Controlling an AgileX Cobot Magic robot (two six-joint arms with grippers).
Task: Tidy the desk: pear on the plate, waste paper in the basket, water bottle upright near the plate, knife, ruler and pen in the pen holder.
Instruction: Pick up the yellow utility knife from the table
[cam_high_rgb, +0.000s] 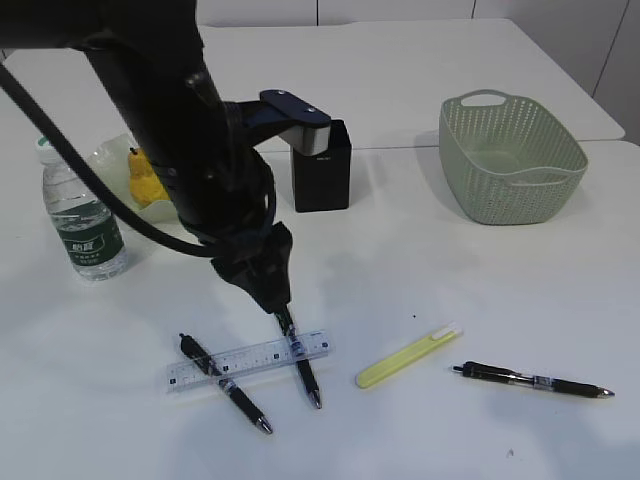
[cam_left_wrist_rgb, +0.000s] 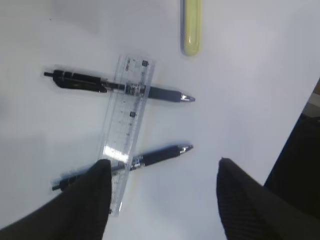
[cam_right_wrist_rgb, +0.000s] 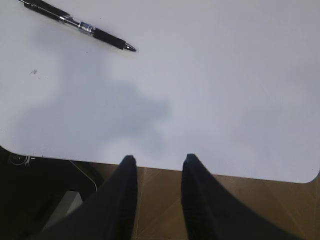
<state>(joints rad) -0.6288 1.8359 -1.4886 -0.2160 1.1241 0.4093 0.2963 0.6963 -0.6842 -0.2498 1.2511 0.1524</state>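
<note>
Desk (cam_high_rgb: 480, 300): arm hides most of plate (cam_high_rgb: 108, 158)

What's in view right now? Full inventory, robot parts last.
desk: one, white, under everything
pear: one, yellow, on the plate
plate: one, pale green, far left
water bottle: one, clear with green label, upright beside the plate
pen holder: one, black, centre back
basket: one, grey-green, right back
ruler: one, clear, lying across two pens, front left
pens: three, black; two under the ruler, one front right
knife: one, yellow-green, front centre
left gripper: black, open above the ruler
right gripper: black, open, empty, over the desk's edge
</note>
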